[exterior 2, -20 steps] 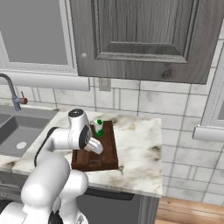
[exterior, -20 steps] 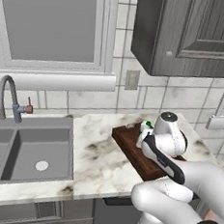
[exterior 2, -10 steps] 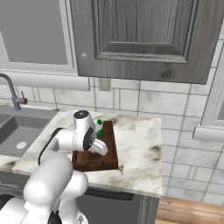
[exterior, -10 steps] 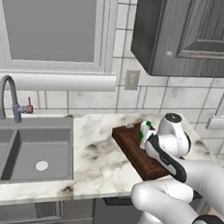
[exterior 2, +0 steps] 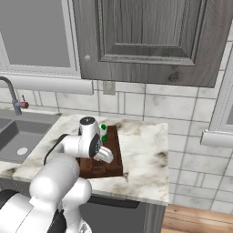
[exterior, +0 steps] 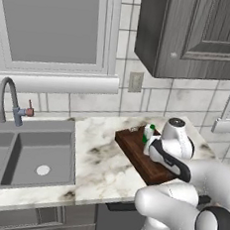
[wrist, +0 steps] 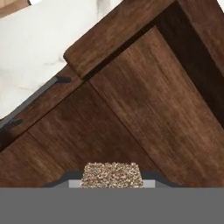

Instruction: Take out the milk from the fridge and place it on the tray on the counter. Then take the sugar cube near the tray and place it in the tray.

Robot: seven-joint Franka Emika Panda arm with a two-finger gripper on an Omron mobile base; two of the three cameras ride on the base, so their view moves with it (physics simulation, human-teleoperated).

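In the hand view, the sugar cube (wrist: 112, 171), tan with brown specks, sits between my fingertips, and my gripper (wrist: 112, 181) is shut on it just above the floor of the dark brown wooden tray (wrist: 144, 113). The tray (exterior: 134, 144) (exterior 2: 114, 169) lies on the marbled counter (exterior: 95, 160) (exterior 2: 145, 150). The milk (exterior: 148, 133) (exterior 2: 103, 133), a small green and white carton, stands upright at the tray's back end, just beyond my hand. My white wrist hides the fingers in both base views. The fridge is out of view.
A grey sink basin (exterior: 28, 156) with a curved tap (exterior: 9, 99) lies left of the tray. Dark grey wall cabinets (exterior: 194, 35) hang above the counter. Bare counter runs between sink and tray and right of the tray (exterior 2: 145, 136).
The hand has shifted a little to the right over the tray and dipped lower, the cube still in its grip. The milk and tray have stayed put.
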